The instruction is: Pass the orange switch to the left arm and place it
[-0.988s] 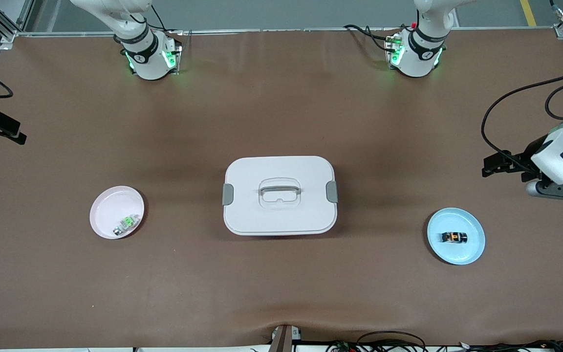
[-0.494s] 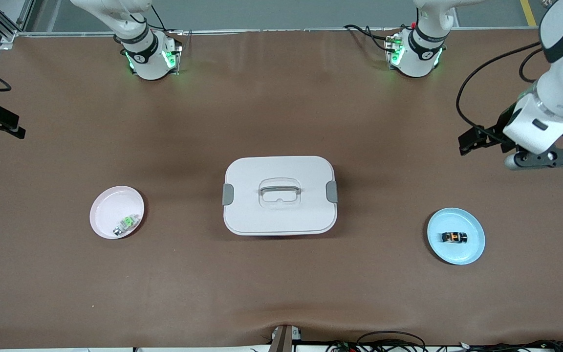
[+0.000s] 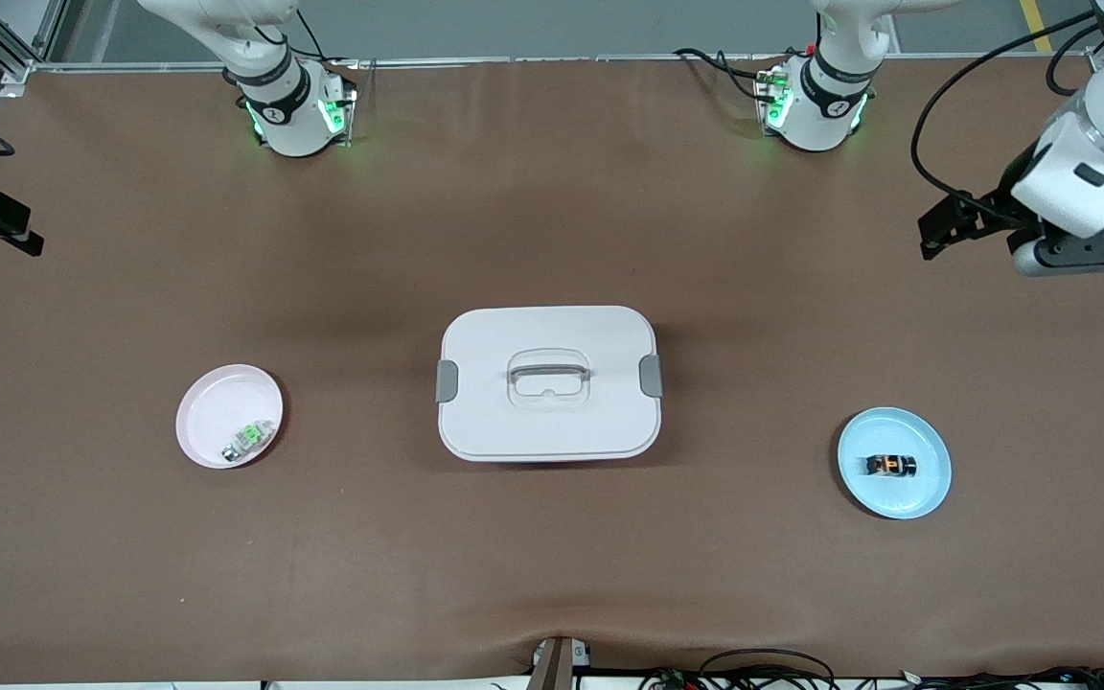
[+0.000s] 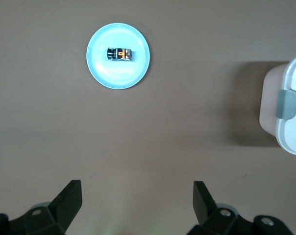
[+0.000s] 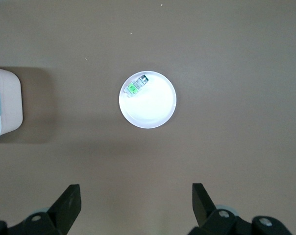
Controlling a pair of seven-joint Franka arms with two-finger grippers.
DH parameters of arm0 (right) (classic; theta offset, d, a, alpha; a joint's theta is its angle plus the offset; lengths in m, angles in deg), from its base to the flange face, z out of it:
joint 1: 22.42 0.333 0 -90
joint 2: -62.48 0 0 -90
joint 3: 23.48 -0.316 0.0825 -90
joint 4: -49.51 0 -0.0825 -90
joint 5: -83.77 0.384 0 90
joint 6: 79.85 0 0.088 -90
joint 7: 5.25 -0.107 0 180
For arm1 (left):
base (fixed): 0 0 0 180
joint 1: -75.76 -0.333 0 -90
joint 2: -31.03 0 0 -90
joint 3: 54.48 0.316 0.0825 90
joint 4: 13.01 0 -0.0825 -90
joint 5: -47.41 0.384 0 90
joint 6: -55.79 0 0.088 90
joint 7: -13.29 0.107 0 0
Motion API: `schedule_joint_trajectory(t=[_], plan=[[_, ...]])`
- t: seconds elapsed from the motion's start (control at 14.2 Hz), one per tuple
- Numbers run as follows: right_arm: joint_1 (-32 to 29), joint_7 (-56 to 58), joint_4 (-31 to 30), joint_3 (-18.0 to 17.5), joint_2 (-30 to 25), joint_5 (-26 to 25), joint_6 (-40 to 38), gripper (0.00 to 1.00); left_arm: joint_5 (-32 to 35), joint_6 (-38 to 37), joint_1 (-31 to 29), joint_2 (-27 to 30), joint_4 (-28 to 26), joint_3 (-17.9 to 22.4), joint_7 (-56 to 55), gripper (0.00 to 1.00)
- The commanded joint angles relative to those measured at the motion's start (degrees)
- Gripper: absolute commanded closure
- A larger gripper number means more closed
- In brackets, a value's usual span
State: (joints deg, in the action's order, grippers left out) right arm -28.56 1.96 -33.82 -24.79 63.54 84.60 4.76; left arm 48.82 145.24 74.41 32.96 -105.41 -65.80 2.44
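Now, at the table, your two arms high over its ends, nothing yet in hand.

Orange switch: you find the orange switch (image 3: 890, 466) lying flat in the pale blue plate (image 3: 926, 489), toward the left arm's end of the table and nearer the front camera than the box.

Long axis: it runs along the table's length, pointing toward the box (image 3: 548, 382), not across the table.

Left gripper: your left gripper (image 4: 137, 201) hangs over bare mat at that same end, fingers spread wide and holding nothing. In the front view its hand (image 3: 1079, 244) sits at the edge of the frame.

Key relation: the switch lies out ahead of the open fingers in the left wrist view, well apart from them and off their midline; this arm looks by far the closer one, so the pickup seems to be its job.

Right gripper: your right gripper (image 5: 136, 201) waits over the mat at the right arm's end, fingers likewise apart and empty, with the white plate (image 5: 155, 110) and its green-and-clear part (image 5: 136, 84) in sight.

Obstacle: the box stands mid-table between the two plates, so any handover likely has to pass over or around it.
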Motion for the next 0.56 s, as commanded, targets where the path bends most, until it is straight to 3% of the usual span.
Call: schedule_joint_trajectory(t=[0.0, 0.14, 0.49], plan=[[-0.37, 0.35, -0.16, 0.08, -0.97, 0.40, -0.67, 0.00, -0.27, 0.37, 3.53, 3.77, -2.61, 4.10, 1.80, 0.00], [-0.37, -0.61, -0.16, 0.17, -0.97, 0.40, -1.28, 0.00, -0.71, 0.72, 5.21, 4.30, -2.61, 6.31, 1.98, 0.00], [-0.28, -4.66, -0.16, -0.10, -0.97, 0.49, -1.38, 0.00, -0.71, 2.30, 4.60, 3.61, -2.17, 6.23, 2.07, 0.00]])
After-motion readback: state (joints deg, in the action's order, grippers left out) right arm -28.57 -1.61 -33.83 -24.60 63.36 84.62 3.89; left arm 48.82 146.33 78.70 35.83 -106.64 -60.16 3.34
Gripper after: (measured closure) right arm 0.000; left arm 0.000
